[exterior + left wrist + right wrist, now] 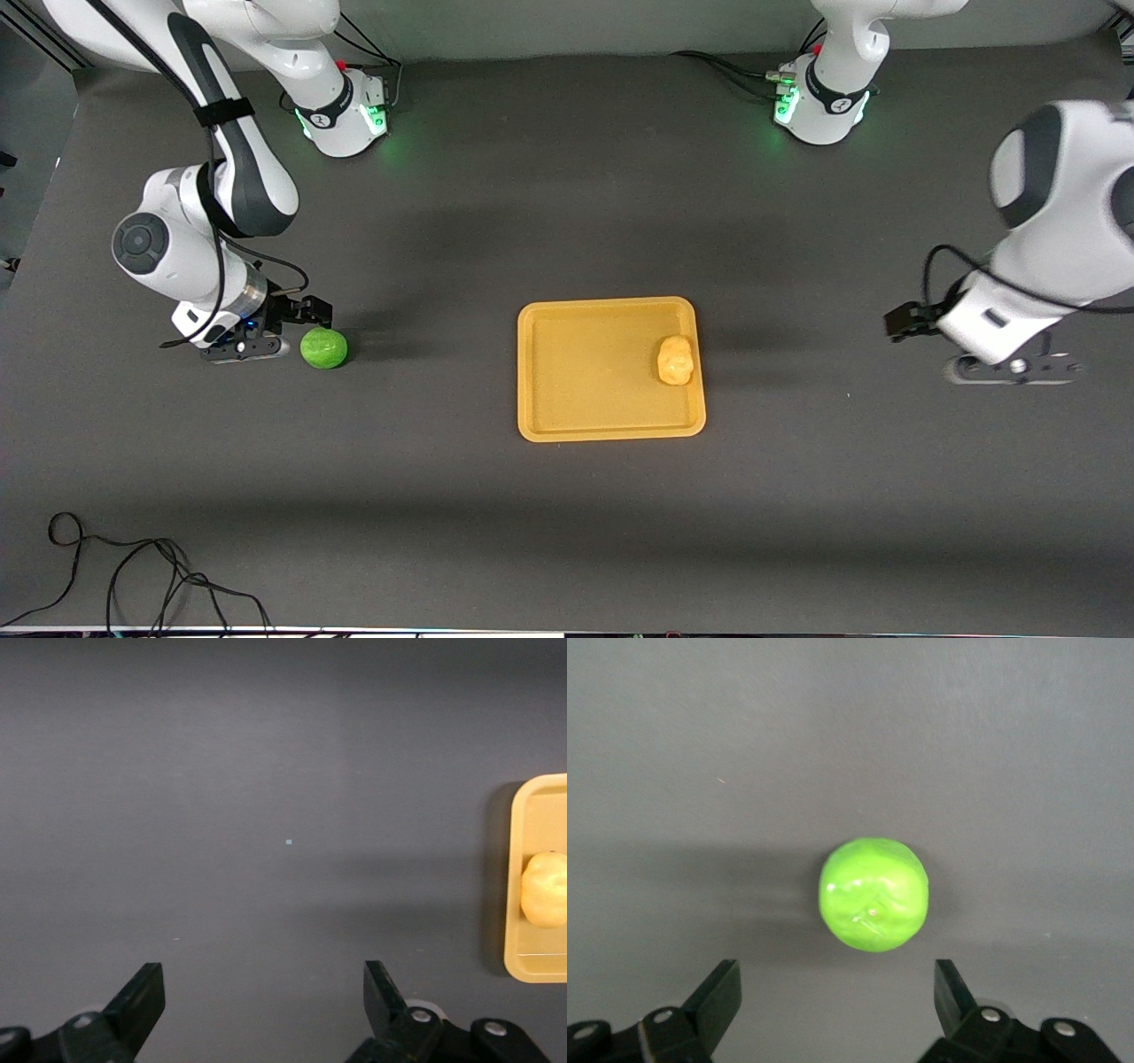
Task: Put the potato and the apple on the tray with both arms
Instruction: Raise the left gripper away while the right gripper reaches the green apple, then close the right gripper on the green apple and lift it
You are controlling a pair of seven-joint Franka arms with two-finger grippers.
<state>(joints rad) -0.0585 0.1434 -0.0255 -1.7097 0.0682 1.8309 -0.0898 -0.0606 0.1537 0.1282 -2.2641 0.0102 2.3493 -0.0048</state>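
While the potato [675,360] already lies in the tray [567,432] at centre frame, we see the apple [323,348] on the table at middle left, just beside the right gripper [285,330], whose fingers are spread and empty. At the right edge, the left gripper [897,321] hangs released over bare table, its arm partly cut off.

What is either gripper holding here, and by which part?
Nothing. The right gripper stands open beside the apple, not touching; the left gripper is open over bare table.

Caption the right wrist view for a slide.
Open right gripper approaches the apple resting on the dark table.
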